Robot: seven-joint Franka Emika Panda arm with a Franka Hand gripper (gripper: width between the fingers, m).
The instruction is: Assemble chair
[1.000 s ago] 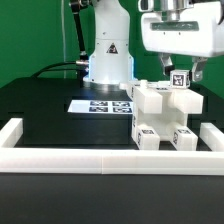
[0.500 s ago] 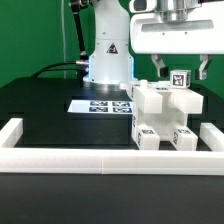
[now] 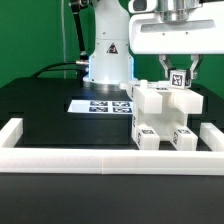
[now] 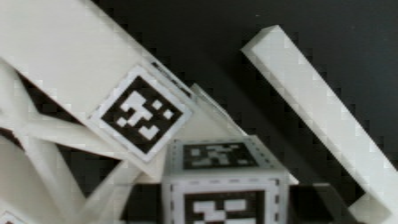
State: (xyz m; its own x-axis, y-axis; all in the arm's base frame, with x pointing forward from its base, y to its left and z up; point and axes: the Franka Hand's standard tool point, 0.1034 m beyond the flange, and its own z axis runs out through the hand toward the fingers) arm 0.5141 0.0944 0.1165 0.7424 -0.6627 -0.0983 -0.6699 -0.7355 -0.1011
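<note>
Gripper [image 3: 180, 71] jaws sit narrow astride the tagged post [image 3: 180, 80] at the chair [image 3: 150, 115]'s one-o'clock corner, likely for seating it; whether they are clamped I cannot tell.

light: bright, even | wrist view: soft, blurred | chair [image 3: 150, 105] whites glare

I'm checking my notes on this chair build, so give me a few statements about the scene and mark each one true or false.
1. The gripper is above the chair. True.
2. The marker board lies to the exterior view's right of the chair. False: it lies to the chair's left in that view.
3. A tagged block sits between the gripper's fingers. True.
4. The table is white. False: it is black.
</note>
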